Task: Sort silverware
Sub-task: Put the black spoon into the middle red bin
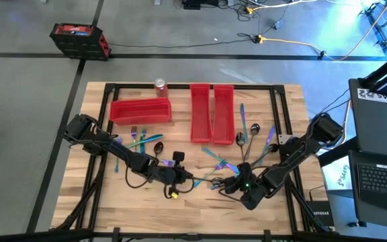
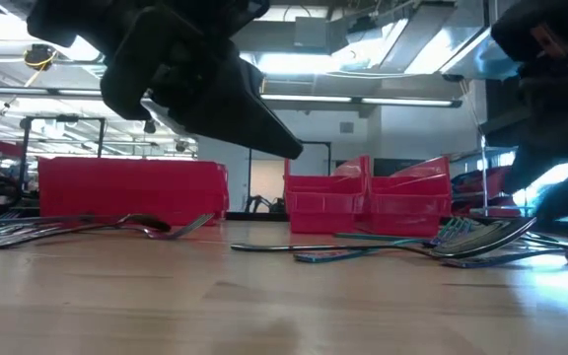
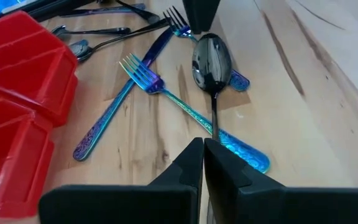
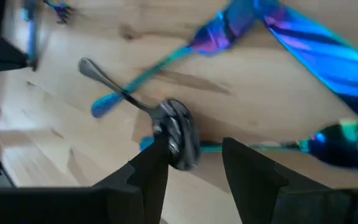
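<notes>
Planks of pale wood form the table (image 1: pixel 99 195), whose near edge lies bare. Long red plastic bins (image 1: pixel 211 111) stand at its far side, iridescent slender silverware (image 1: pixel 217 161) scattered before them. Left gripper (image 3: pixel 202 160) hovers pressed together above a dark glossy spoon (image 3: pixel 212 65); right gripper (image 4: pixel 194 163) is parted beside that spoon.

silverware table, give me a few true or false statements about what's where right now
1. The left gripper is shut and empty. True.
2. Three red bins sit on the table. True: one lies crosswise, two stand side by side.
3. The red soda can lies inside a bin. False: it stands on the table beside the crosswise bin.
4. The right gripper is far from any silverware. False: its fingers are apart, right by the bowl of a dark spoon.
5. All the silverware is already in the bins. False: forks and spoons lie loose on the table.
</notes>
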`<action>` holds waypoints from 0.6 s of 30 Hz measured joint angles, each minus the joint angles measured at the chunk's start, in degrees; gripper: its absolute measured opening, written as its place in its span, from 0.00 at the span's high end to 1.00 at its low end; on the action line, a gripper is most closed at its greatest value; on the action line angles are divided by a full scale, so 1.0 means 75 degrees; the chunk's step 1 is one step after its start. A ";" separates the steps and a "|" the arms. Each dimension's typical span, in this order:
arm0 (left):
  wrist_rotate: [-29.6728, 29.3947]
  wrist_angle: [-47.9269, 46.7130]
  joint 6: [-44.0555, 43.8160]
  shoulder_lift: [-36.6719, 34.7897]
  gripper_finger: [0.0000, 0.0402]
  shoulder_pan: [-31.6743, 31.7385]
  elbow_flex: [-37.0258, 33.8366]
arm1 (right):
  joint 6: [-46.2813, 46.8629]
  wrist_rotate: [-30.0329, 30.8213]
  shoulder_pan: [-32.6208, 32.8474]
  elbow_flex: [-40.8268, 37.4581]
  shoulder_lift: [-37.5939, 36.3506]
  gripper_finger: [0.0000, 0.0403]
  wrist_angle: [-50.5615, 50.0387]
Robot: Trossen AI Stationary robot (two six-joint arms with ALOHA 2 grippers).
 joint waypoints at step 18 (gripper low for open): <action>0.0022 -0.0062 -0.0206 -0.0003 1.00 0.0003 0.0000 | -0.0038 0.0440 -0.0044 0.0000 0.0428 0.66 0.0748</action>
